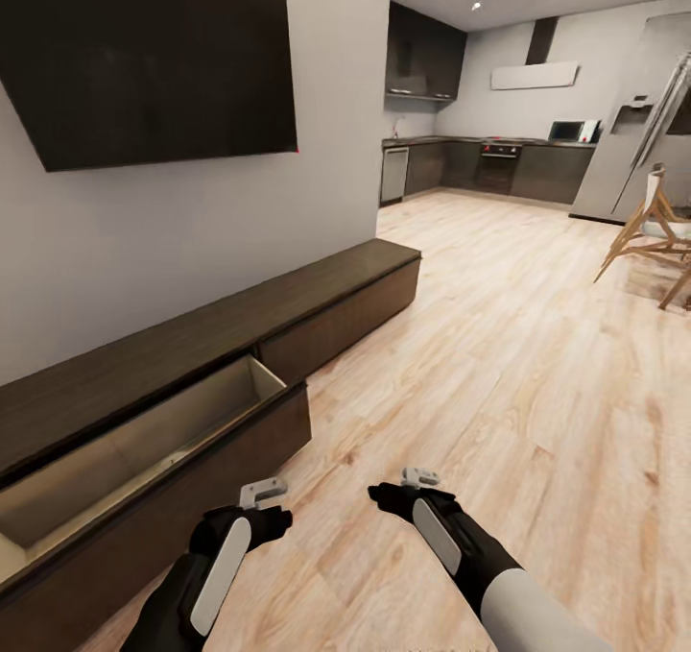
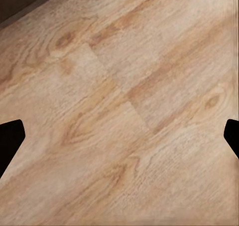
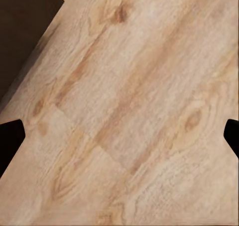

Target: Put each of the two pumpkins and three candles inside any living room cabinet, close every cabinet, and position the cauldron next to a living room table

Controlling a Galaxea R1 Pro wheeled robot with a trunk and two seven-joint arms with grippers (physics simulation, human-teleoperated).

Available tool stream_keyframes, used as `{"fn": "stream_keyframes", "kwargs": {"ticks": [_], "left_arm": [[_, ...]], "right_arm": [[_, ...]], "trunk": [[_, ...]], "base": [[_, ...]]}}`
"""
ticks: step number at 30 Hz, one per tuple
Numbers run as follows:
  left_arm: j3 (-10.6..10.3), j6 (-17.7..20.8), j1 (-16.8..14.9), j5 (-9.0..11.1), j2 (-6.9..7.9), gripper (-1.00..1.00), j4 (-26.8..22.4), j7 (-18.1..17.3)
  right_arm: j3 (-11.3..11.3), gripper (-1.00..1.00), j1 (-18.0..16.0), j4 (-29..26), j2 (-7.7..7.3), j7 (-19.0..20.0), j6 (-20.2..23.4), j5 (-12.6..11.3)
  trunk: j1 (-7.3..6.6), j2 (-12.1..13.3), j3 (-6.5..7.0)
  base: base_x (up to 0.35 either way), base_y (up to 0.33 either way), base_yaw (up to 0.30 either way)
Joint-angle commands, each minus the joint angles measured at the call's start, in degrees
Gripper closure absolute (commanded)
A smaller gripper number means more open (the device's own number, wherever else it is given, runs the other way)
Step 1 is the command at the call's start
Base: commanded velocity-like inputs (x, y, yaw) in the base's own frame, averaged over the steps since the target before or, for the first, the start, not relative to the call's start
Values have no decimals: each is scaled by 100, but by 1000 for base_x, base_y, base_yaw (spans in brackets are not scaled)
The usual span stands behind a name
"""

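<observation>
The cabinet (image 1: 288, 301), a long low dark-brown unit, runs along the wall on the left of the head view. One of its drawers (image 1: 144, 436) stands pulled out, and the pale wood inside that I can see holds nothing. My left gripper (image 1: 264, 492) hangs over the floor just beside that drawer's front corner. My right gripper (image 1: 419, 479) hovers over bare floorboards further right. In both wrist views, the left gripper (image 2: 119, 141) and the right gripper (image 3: 119, 141) are open, with dark fingertips (image 2: 10, 138) (image 3: 10, 136) wide apart above the planks. Pumpkins, candles and cauldron are out of view.
A large black TV (image 1: 144, 57) hangs above the cabinet. Light wood floor (image 1: 499, 364) stretches ahead to a dark kitchen (image 1: 480, 162) with a grey fridge (image 1: 629, 143). Pale wooden furniture legs (image 1: 657, 234) stand at the far right.
</observation>
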Motion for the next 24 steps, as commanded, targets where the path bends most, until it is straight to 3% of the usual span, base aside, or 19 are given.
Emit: {"fn": "stream_keyframes", "kwargs": {"ticks": [1, 3, 8, 13, 16, 20, 24], "left_arm": [[-9, 3, 0, 0, -10, -100, 0, 0], [-19, 8, 0, 0, -23, -100, 0, 0], [-19, 33, 0, -5, -32, -100, 4, 4], [-17, 49, 0, -5, -43, -100, 8, 4], [-39, 54, 0, -7, -53, -100, 9, 3], [-206, 51, 0, -9, -50, -100, 14, 6], [-246, 51, 0, -13, -50, -100, 17, 7]], "right_arm": [[-95, -100, 12, -2, -69, 8, -3, -15], [-314, -100, 29, -3, -170, 16, -2, -27], [-590, -100, 39, -4, -237, 31, 13, -28], [-645, -100, 41, 13, -253, 46, -33, -29], [-651, -100, 41, 7, -463, 47, -54, -39], [-645, -100, 44, 1, -562, 38, -76, -28], [-643, -100, 47, 4, -571, 30, -83, 8]], "trunk": [[0, 0, -1], [0, 0, -3], [0, 0, -4], [-66, 120, 45], [-132, 241, 91], [-220, 401, 156], [-308, 561, 228]], "base": [[0, 0, -272], [0, 0, -275], [0, 0, -277], [0, 0, -278], [0, 0, -261], [0, 0, -91], [0, 0, -11]]}}
